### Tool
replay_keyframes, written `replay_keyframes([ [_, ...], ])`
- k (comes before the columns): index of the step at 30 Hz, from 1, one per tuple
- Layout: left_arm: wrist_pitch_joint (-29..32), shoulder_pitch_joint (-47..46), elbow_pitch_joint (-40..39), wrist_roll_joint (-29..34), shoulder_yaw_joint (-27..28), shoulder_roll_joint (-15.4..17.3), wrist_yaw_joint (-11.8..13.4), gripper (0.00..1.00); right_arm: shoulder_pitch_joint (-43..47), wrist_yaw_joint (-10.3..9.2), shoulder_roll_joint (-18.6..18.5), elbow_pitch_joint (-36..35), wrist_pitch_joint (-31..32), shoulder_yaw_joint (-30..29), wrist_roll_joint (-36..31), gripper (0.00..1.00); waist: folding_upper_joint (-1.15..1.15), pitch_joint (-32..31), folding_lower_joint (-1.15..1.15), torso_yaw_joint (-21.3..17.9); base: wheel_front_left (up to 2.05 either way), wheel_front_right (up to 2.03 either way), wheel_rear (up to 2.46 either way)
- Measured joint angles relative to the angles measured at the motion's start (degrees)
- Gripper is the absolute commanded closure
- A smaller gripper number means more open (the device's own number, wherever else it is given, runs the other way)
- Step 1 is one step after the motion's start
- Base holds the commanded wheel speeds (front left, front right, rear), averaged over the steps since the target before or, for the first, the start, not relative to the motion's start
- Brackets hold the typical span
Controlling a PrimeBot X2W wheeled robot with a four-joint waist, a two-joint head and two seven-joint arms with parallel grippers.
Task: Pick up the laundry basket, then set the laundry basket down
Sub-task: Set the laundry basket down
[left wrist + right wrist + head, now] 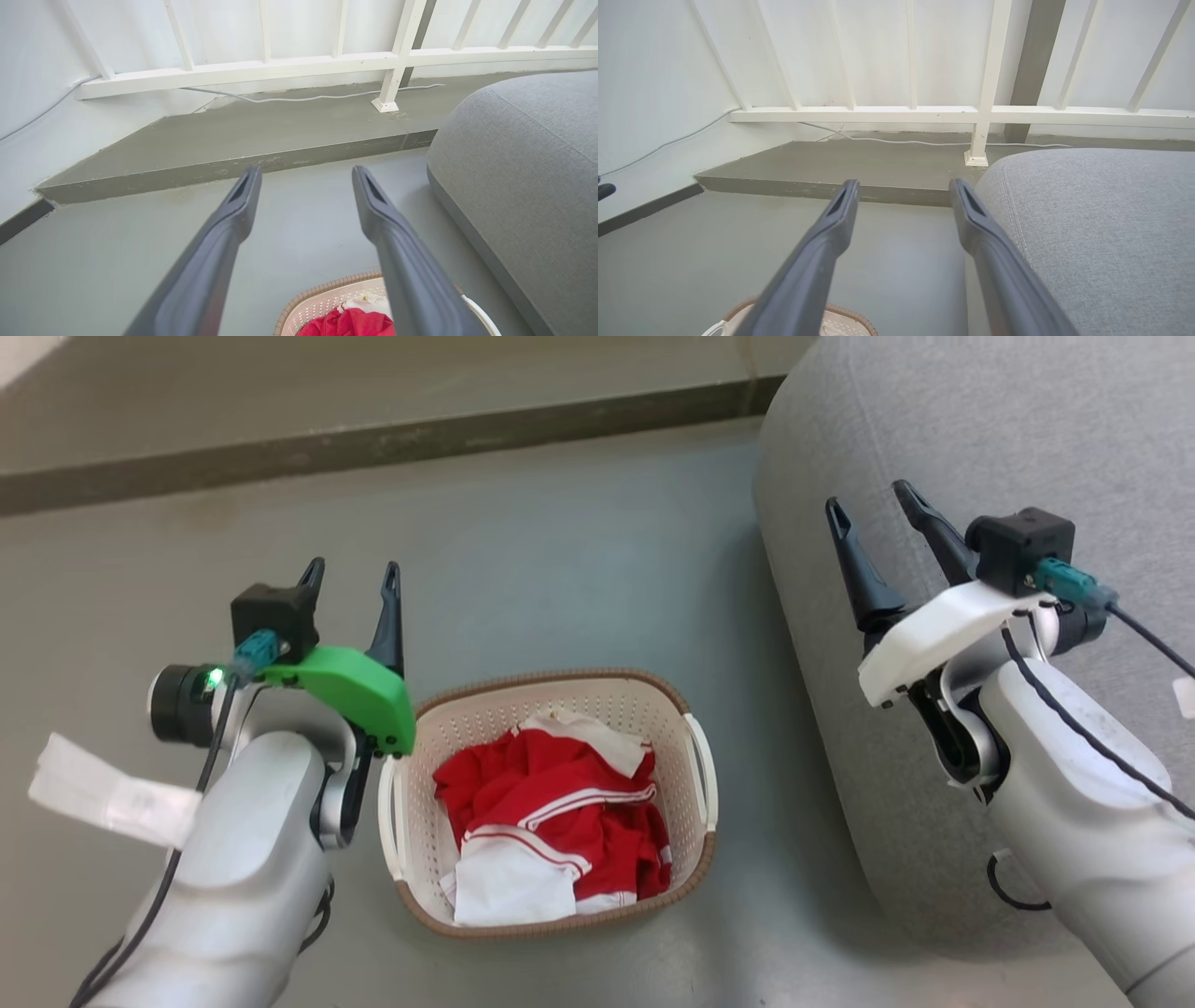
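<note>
On smooth grey floor (560,551) | perforated cream laundry basket (523,705) (rounded, woven-look brown rim (551,674)) | left claw (354,566), right claw (866,495) both spread apart

Grey floor (579,551), raised concrete step (261,135), white railing (299,65), grey sofa (980,448).

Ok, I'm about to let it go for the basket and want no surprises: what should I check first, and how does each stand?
1. Left gripper open and empty: ok.
2. Right gripper open and empty: ok.
3. Laundry basket upright on the floor: ok.
4. Handles free of the clothes: ok.
5. Grippers lined up on the handles: not ok; right gripper is over the grey sofa.
6. Load light enough: cannot tell.
</note>
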Motion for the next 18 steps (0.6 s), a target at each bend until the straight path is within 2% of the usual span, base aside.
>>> replay_keyframes([
  [11,0.0,11.5,-10.3,7.6,10.0,2.2,0.4,0.0,9.6,-1.62,-0.5,-7.5,0.0,-5.1,-4.1,0.0,0.0,-7.2,0.0,-0.5,0.0,0.0,0.0],
  [18,0.0,19.5,-14.5,12.0,14.1,2.1,0.4,0.0,15.7,-2.32,-0.7,-9.8,0.0,-7.3,-5.2,0.0,0.0,-10.9,0.0,-0.6,0.0,0.0,0.0],
])
